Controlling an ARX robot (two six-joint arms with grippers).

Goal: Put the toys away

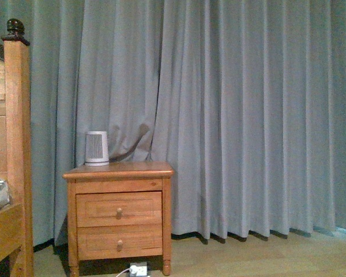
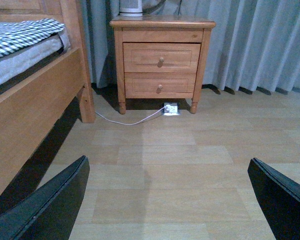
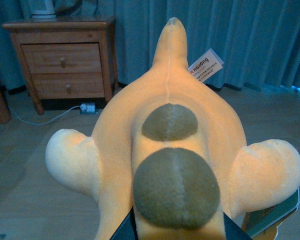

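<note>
The orange-yellow plush animal (image 3: 170,150) fills the right wrist view, with two olive-brown patches down its back, paler rounded limbs at either side and a white tag near its tapered end. My right gripper (image 3: 180,231) is shut on it, its dark fingers showing just under the larger patch. In the left wrist view my left gripper (image 2: 170,200) stands open, its two black fingers (image 2: 50,205) wide apart above bare wooden floor with nothing between them. Neither arm nor the plush animal shows in the front view.
A wooden two-drawer nightstand (image 1: 120,213) stands against the grey-blue curtain (image 1: 248,115), with a small white ribbed device (image 1: 96,148) on top. A power strip (image 2: 171,108) and white cable lie under it. The wooden bed frame (image 2: 35,100) with checked bedding is at the left.
</note>
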